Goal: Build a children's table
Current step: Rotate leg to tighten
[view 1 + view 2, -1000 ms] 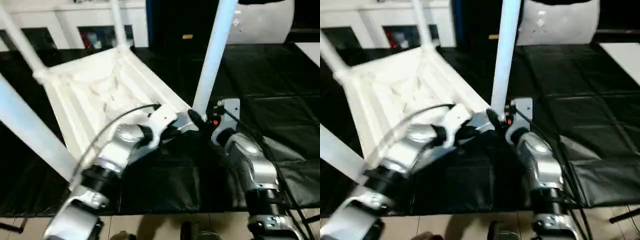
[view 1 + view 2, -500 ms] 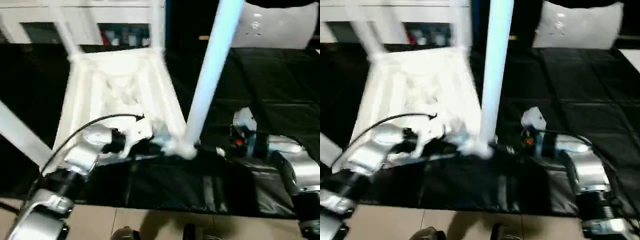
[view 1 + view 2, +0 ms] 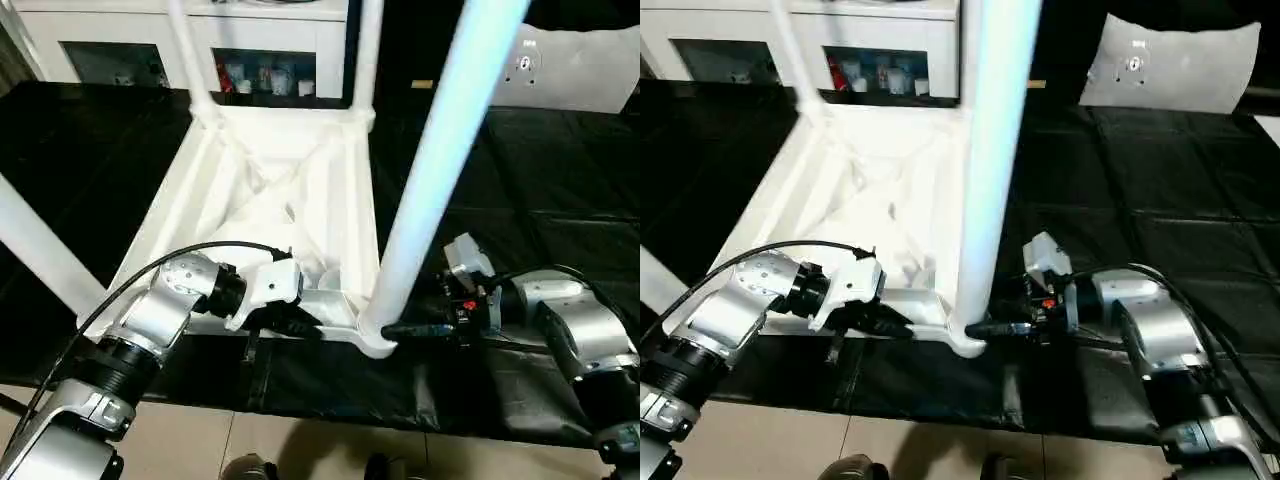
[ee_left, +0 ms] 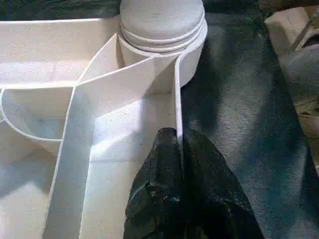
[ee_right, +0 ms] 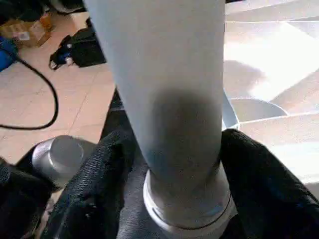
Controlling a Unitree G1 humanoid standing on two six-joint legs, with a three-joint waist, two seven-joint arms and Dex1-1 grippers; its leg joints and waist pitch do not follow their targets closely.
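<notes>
The children's table (image 3: 262, 190) lies upside down on a black mat, a white square top with its ribbed underside up and its legs standing upward. My left gripper (image 3: 303, 323) is shut on the thin rim wall (image 4: 177, 99) of the near edge, just short of the near right corner socket (image 4: 162, 37). The near right leg (image 3: 440, 150) rises from that socket. My right gripper (image 3: 402, 328) reaches in from the right at the leg's base. Its fingers (image 5: 99, 194) press against both sides of the leg (image 5: 169, 99).
Further legs stand at the near left (image 3: 40, 250) and at the far corners (image 3: 188, 50). A white cabinet (image 3: 260, 20) runs along the back and a white panel (image 3: 580, 70) leans at the back right. The black mat (image 3: 560, 180) ends at tiled floor (image 3: 300, 450) in front.
The view has swung. Half a second ago the right gripper stood off to the right of the near leg. It now clasps the leg's base. The left gripper keeps its hold on the rim.
</notes>
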